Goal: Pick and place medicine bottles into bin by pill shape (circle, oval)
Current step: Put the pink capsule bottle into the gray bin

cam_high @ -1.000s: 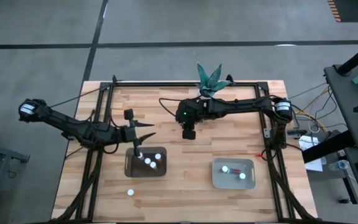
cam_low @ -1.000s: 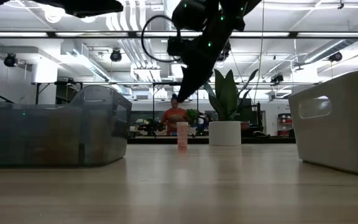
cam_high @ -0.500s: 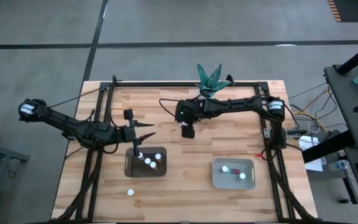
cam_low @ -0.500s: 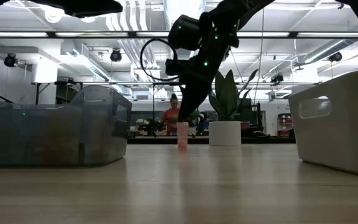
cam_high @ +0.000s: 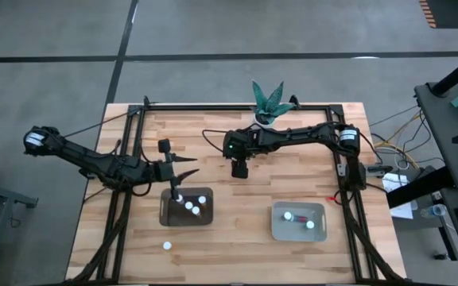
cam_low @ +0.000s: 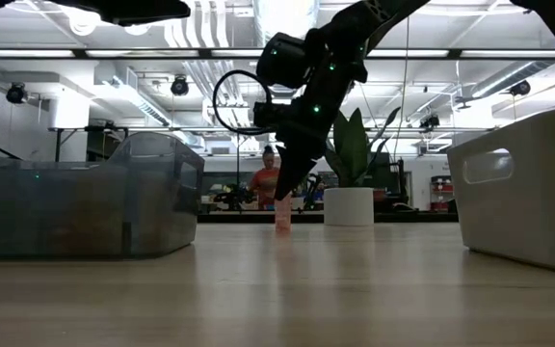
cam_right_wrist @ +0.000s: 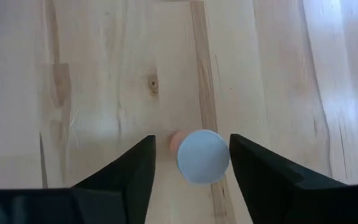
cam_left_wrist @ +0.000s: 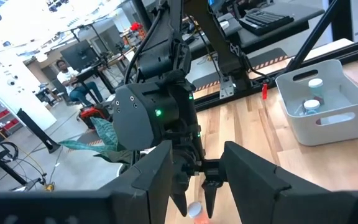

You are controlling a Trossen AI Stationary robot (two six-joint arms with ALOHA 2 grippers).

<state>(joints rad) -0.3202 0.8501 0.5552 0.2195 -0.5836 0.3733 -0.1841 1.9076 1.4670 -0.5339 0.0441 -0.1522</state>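
hovering right gripper [cam_right_wrist: 191, 158] spread astride white-capped bottle [cam_right_wrist: 203, 156], apparently not touching; left gripper [cam_high: 183, 168] spread above dark bin [cam_high: 165, 216].

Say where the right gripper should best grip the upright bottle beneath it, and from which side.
Likely from straight above: the bottle stands upright on the table, cap up, between the open right gripper's fingers. Close on its round sides just under the cap.

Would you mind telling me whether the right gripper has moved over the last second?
Yes. In the low view the right gripper has come down from above the standing bottle, open around its cap; in the high view it has barely moved.
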